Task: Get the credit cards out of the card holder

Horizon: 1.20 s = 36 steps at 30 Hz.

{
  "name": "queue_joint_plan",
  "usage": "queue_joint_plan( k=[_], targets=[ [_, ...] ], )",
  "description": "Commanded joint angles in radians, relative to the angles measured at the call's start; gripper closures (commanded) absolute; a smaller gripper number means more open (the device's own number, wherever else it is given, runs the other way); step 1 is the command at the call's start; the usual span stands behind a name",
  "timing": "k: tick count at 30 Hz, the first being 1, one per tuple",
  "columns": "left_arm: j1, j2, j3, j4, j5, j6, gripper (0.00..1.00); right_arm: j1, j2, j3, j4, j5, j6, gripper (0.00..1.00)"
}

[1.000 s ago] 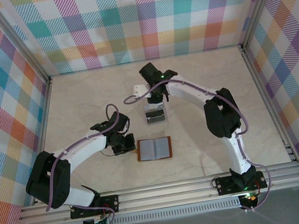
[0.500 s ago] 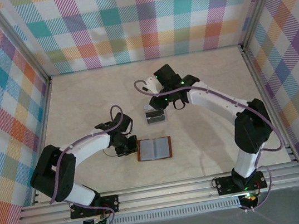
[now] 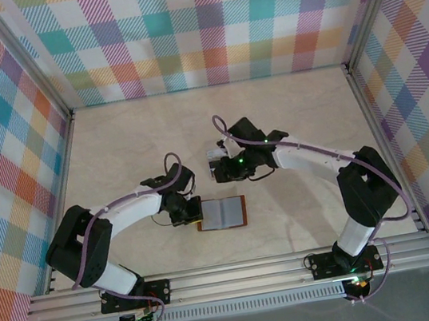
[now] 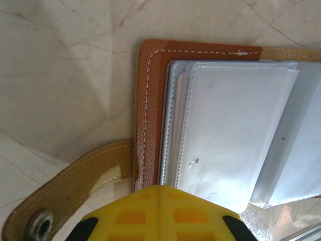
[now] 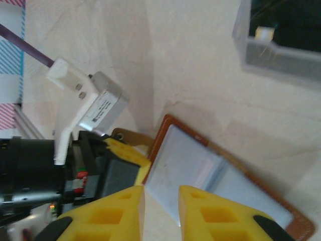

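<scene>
Pale marbled table (image 3: pixel 115 143) carrying the card holder (image 3: pixel 222 212), lying open and flat near the front, clear sleeves facing up, strap tab (image 4: pixel 75 191) resting on the surface. Behind it, the credit cards (image 5: pixel 286 25) lying together, apart from the holder.

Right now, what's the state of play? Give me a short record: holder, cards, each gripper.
card holder: lying open on the table, clear sleeves facing up
dark card: out of the holder, in a clear plastic box beyond it
left gripper: shut, at the holder's edge by the snap tab
right gripper: open, holding nothing
</scene>
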Motion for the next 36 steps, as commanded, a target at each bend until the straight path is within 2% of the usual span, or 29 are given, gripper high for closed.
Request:
queue_joint_plan(
  k=[1, 3, 5, 12, 25, 31, 36],
  targets=[
    [-0.011, 0.007, -0.024, 0.022, 0.026, -0.005, 0.94, 0.023, 0.027, -0.019, 0.034, -0.090, 0.116, 0.77],
    [-0.011, 0.007, -0.032, 0.030, 0.028, -0.010, 0.94, 0.036, 0.037, -0.041, 0.067, -0.112, 0.152, 0.79],
    [-0.011, 0.007, -0.045, 0.042, 0.029, -0.015, 0.94, 0.052, 0.060, -0.058, 0.095, -0.128, 0.200, 0.88],
    [-0.011, -0.006, -0.097, 0.097, 0.038, -0.055, 0.94, 0.127, 0.143, -0.052, 0.130, -0.110, 0.271, 0.92],
    [-0.011, -0.028, -0.135, 0.120, 0.043, -0.074, 0.95, 0.177, 0.297, 0.003, 0.110, -0.061, 0.305, 0.86],
    [-0.011, -0.029, -0.132, 0.110, 0.033, -0.068, 0.95, 0.183, 0.294, 0.023, -0.046, 0.072, 0.261, 0.76],
    [-0.011, -0.029, -0.123, 0.095, 0.023, -0.059, 0.95, 0.188, 0.273, 0.032, -0.118, 0.127, 0.244, 0.73]
  ],
)
